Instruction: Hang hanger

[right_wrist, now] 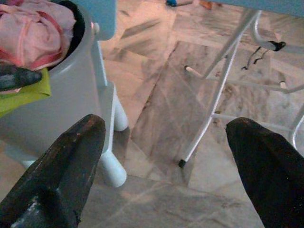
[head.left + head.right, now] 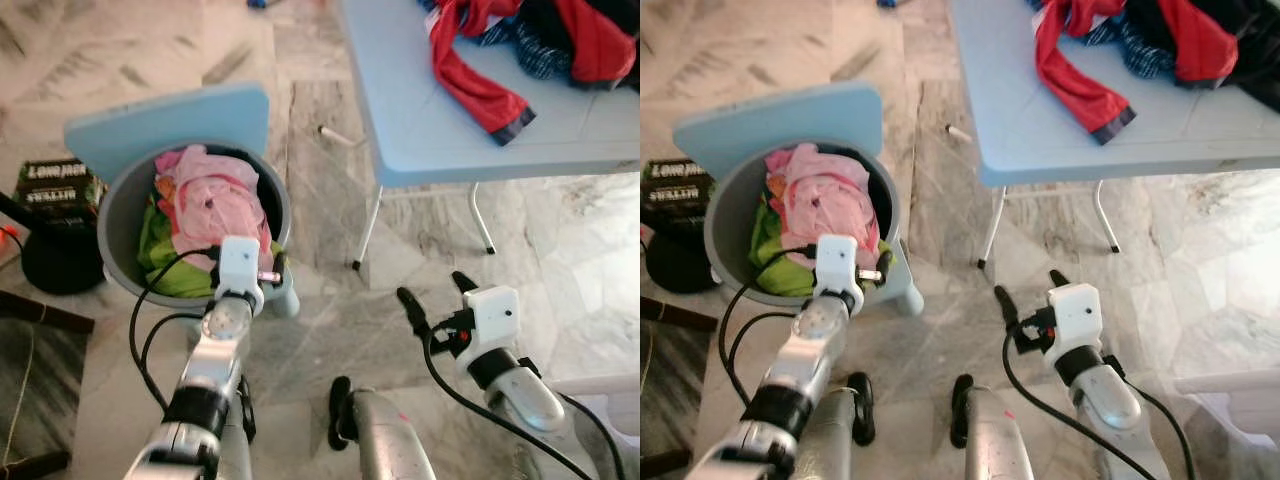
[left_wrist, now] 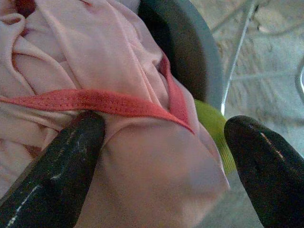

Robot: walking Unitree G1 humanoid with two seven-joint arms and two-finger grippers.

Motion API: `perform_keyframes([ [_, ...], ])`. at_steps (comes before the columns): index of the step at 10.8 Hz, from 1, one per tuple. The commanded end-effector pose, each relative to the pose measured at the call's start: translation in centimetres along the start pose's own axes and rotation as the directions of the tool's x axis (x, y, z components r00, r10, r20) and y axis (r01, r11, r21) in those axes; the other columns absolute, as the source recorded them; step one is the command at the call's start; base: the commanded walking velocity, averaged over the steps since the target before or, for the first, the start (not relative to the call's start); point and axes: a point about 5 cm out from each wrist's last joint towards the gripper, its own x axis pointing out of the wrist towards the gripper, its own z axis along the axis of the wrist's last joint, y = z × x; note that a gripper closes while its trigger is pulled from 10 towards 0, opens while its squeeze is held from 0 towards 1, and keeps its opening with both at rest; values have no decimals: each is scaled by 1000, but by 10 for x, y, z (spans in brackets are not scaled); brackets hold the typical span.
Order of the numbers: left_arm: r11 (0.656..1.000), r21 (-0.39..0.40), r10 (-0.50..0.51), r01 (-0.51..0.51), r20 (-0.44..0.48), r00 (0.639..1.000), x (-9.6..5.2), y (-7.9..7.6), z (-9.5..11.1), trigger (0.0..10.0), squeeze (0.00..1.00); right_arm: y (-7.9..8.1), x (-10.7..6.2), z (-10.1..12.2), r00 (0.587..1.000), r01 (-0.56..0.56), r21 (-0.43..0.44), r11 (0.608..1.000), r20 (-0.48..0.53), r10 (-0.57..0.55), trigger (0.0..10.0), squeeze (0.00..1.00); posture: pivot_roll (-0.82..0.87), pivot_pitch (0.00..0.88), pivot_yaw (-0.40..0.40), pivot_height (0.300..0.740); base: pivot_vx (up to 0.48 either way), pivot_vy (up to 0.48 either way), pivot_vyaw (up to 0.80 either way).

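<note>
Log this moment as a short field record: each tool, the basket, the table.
left tool: open, fingers either side of a fold of pink garment at the basket's near rim
right tool: open, holding nothing, above the marble floor near the table leg
basket: grey, on a blue chair, filled with pink and green clothes
table: light blue, red and dark clothes piled on it

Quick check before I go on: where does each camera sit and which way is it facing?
Left eye view: head, looking down at grey round laundry bucket; both silver arms show.
Right eye view: same, with light blue folding table.
Left wrist view: along left gripper, jaws open around pink garment.
Right wrist view: along right gripper, open, facing marble floor.
All share the bucket.
</note>
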Motion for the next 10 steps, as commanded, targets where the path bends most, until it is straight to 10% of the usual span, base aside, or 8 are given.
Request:
perform_keyframes([
  [1,1000,-25,16,-17,-34,999,-1,3,-9,1647,0,1,-4,0,1000,-18,-2,1000,-17,18,10000,0,-196,373,-102,740,0,0,0],
  [2,999,-11,50,-50,-20,999,1,7,-6,0,0,0,-4,1,1000,-18,-6,1000,-20,18,10000,0,-200,372,-103,740,0,0,0],
  [4,990,14,138,-138,-2,990,-2,21,-7,0,0,-3,-5,3,999,-12,-15,1000,-31,11,10000,0,-190,367,-103,740,0,0,0],
  [5,987,15,161,-161,3,987,-4,24,-9,510,0,-3,-3,3,999,-18,-19,1000,-31,18,10000,0,-183,362,-104,740,0,0,0],
  [6,982,3,190,-190,-3,982,-7,25,-10,4392,0,-1,0,4,999,-29,-27,999,-26,28,10000,0,-177,356,-105,740,0,0,0],
  [7,977,-6,213,-213,6,977,-11,23,-8,4392,0,-1,3,4,999,-31,-28,999,-26,30,10000,0,-170,352,-105,740,0,0,0],
  [10,966,-81,244,-244,-7,970,-29,10,-10,0,0,-3,7,4,999,-32,-38,999,-24,31,10000,0,-154,344,-107,740,0,0,0],
])
